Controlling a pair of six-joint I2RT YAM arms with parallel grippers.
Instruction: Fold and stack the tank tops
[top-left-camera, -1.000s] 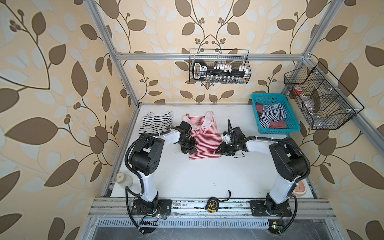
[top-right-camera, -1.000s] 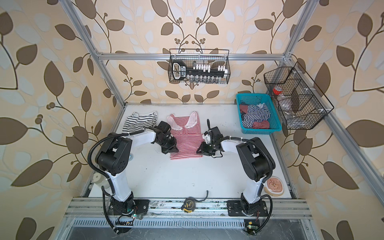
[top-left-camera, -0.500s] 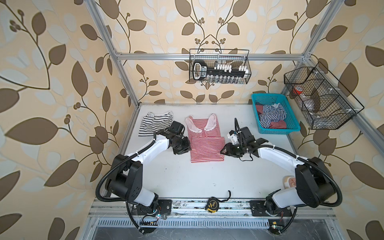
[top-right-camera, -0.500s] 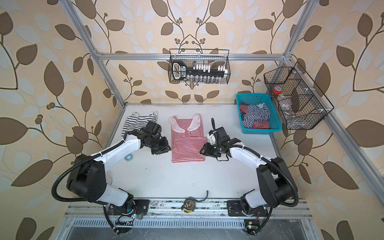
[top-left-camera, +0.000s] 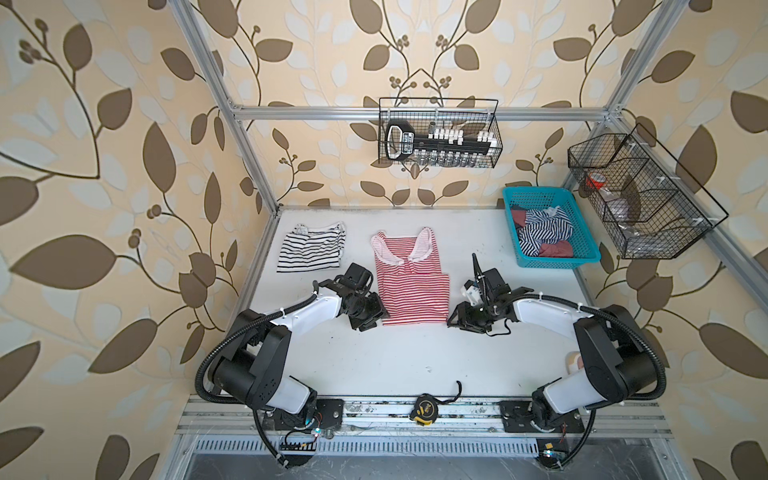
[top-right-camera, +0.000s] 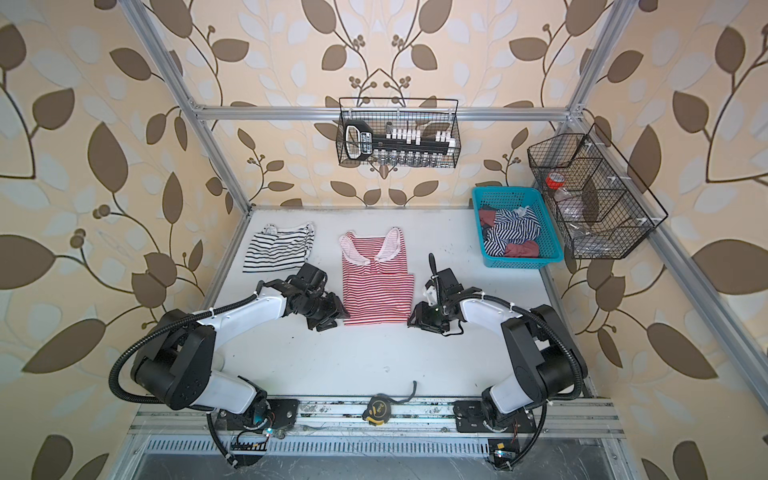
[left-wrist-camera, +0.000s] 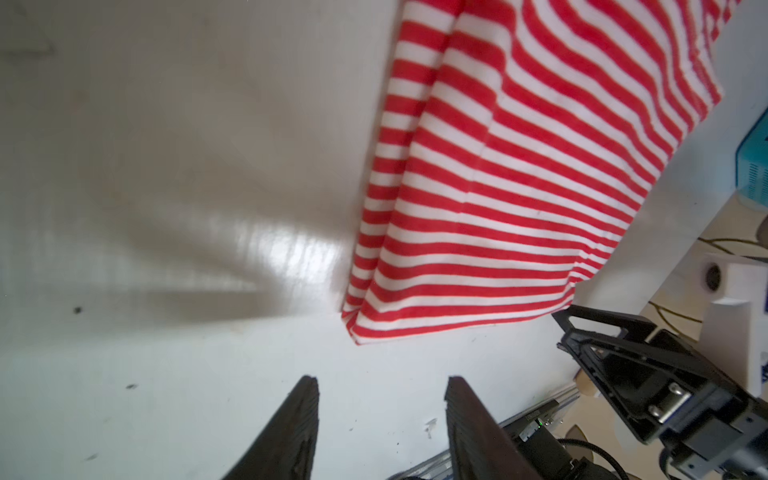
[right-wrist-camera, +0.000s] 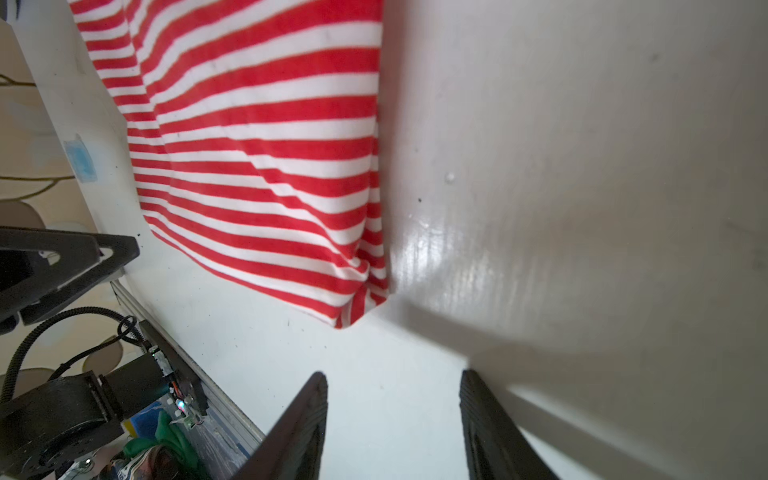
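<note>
The red-and-white tank top (top-left-camera: 411, 291) (top-right-camera: 376, 293) lies flat mid-table, straps toward the back, and its lower half looks doubled. My left gripper (top-left-camera: 374, 322) (top-right-camera: 332, 322) (left-wrist-camera: 380, 380) stands open just short of its near left corner (left-wrist-camera: 353, 336), holding nothing. My right gripper (top-left-camera: 455, 322) (top-right-camera: 415, 320) (right-wrist-camera: 392, 374) is open too, close to the near right corner (right-wrist-camera: 345, 322) with only bare table between its fingers. A folded black-and-white tank top (top-left-camera: 309, 251) (top-right-camera: 278, 249) rests at the back left. The navy-and-white one (top-left-camera: 544, 230) (top-right-camera: 511, 230) is crumpled in the basket.
The turquoise basket (top-left-camera: 557, 262) (top-right-camera: 519, 262) stands at the back right with reddish cloth in it as well. Wire baskets hang on the back wall (top-left-camera: 438, 137) and on the right wall (top-left-camera: 640, 199). A tape measure (top-left-camera: 424, 409) lies on the front rail.
Both grippers have opened and drawn toward the front, from beside the middle of the red-and-white top to its near corners. The top has kept about the same length and shape.
</note>
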